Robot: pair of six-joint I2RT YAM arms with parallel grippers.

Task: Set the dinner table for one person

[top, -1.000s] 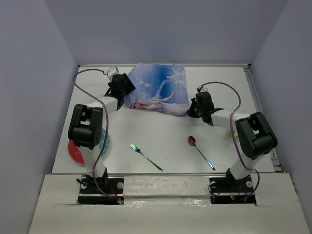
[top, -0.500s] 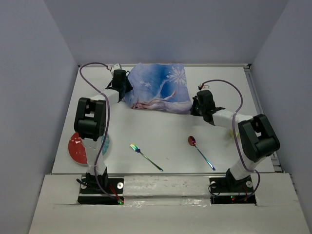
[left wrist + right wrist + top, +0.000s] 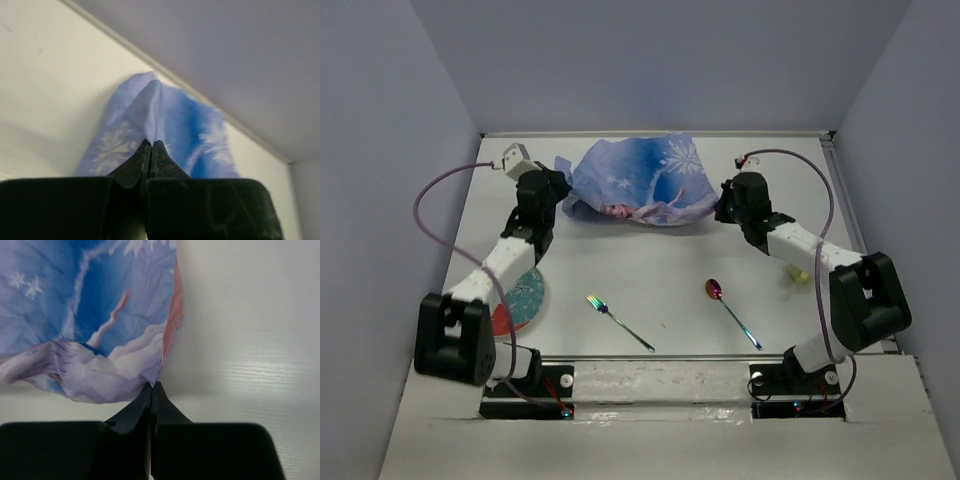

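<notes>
Top view: the snowflake placemat (image 3: 642,180) lies rumpled at the far middle of the dinner table (image 3: 650,265). Its long axis runs left to right, strung between the left gripper (image 3: 558,192) and the right gripper (image 3: 724,208), one at each end.

Left wrist: the fingers are pressed together, and a cloth fold rises straight ahead from the tips.

Right wrist: the fingers are clenched on a cloth corner, and the rest of the cloth spreads ahead and to the left.

Plate (image 3: 528,298) partly hidden (perhaps half) under the left arm (image 3: 500,265).
</notes>
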